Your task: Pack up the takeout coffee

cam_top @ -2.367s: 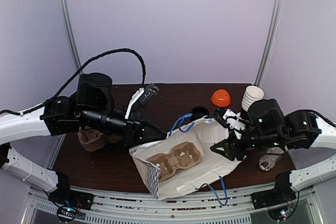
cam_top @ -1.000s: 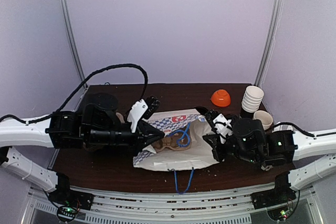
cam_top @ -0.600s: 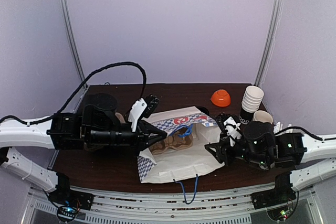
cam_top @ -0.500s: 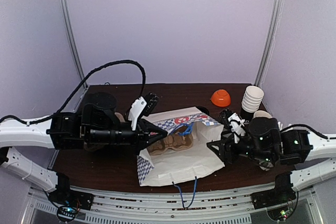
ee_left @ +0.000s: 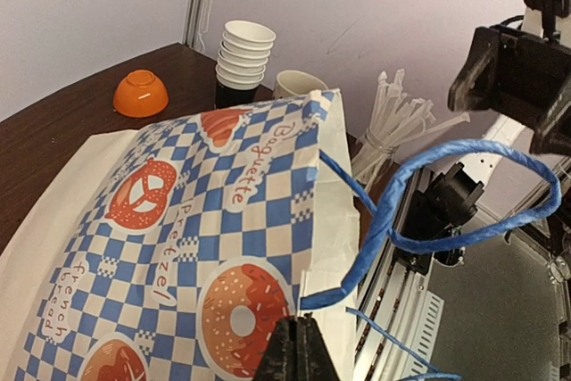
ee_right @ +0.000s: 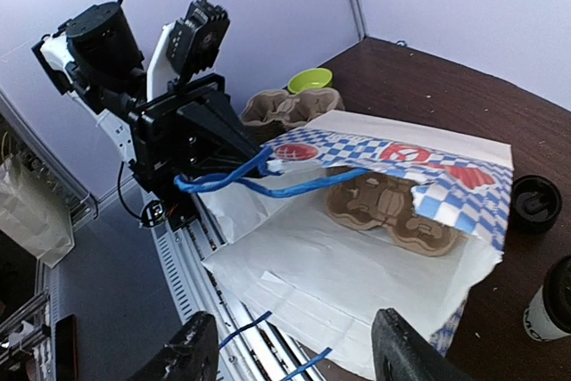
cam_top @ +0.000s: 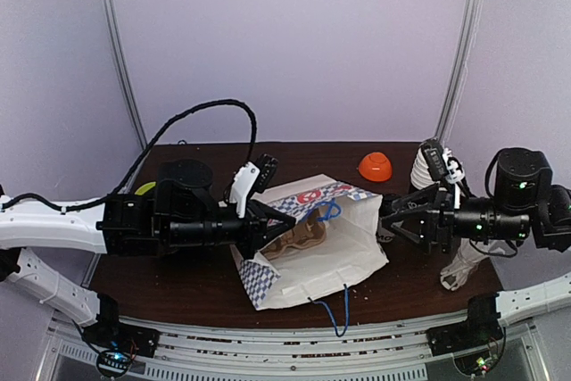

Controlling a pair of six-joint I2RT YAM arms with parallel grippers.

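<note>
Dark brown counter [cam_top: 178,283] holds the open paper bag [cam_top: 312,252] between our arms in the top view. At the left wrist, our left fingers [ee_left: 299,350] are pinched together on the bag's edge. At the right wrist, our right fingers [ee_right: 401,345] are wide apart and empty. The takeout coffee [ee_right: 551,310] stands upright near them, at the right, so this arm is nearer.

**Colours around the paper bag**

I see a white paper bag [cam_top: 330,252]. Its upper panel is blue-and-white check, printed with orange-brown pretzels and doughnuts. Its cord handles [ee_right: 210,184] are blue. Inside it sits a tan cardboard cup carrier [ee_right: 393,207]. Beyond the bag is an orange bowl [cam_top: 376,166]. Beside the bag, the takeout coffee [ee_right: 546,310] is white with black print. Under the bag, the table [cam_top: 178,274] is dark brown.
</note>
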